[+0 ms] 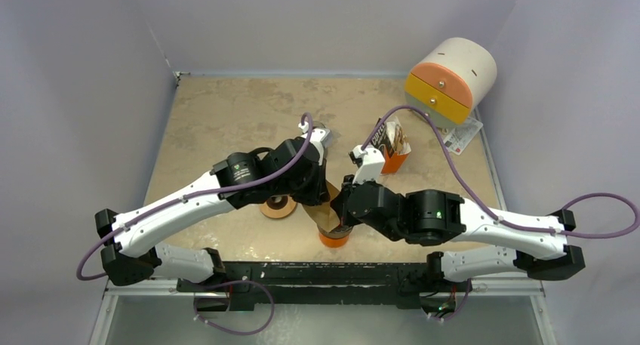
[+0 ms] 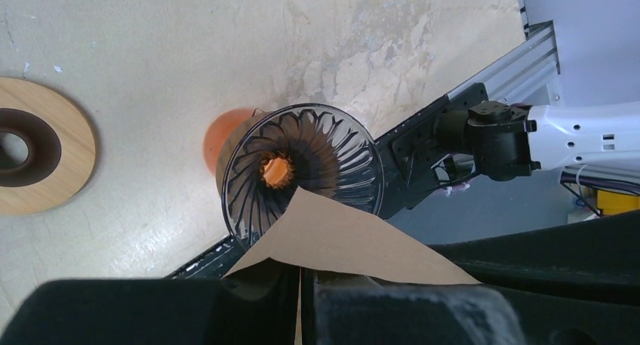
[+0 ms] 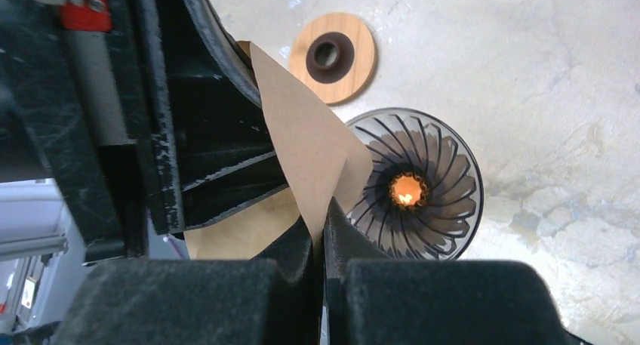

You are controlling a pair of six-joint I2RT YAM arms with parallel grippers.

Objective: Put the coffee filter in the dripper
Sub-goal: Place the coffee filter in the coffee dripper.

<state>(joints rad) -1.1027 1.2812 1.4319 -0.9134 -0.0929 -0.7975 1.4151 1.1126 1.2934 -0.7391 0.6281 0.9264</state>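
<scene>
My left gripper (image 2: 300,278) is closed tight, with only a thin slit between its two fingers, and it pinches one edge of the brown filter (image 2: 343,239). My right gripper (image 3: 323,235) is closed just as tight on another edge of the same filter (image 3: 302,145), so the paper is stretched between both of my hands. Seen from my right wrist, the filter runs up from my fingertips to the black body of the left gripper (image 3: 207,145).

The filter is bent and partly spread open and sits over the near side of the dripper (image 2: 302,171). One corner of it covers part of the rim. It is not down inside the ribbed cone, and I cannot tell whether the paper touches the rim. The dripper (image 3: 423,186) is a clear, dark-ribbed funnel standing upright on an orange cup (image 2: 223,137), and the orange shows through its centre hole.

From above, both grippers meet over the cup (image 1: 334,239) near the front edge of the table (image 1: 211,111). A wooden ring (image 1: 277,207) with a dark centre lies flat just beside the cup on my left. An orange carton (image 1: 394,158) stands further back on my right. A white and orange container (image 1: 451,77) sits at the far right corner.
</scene>
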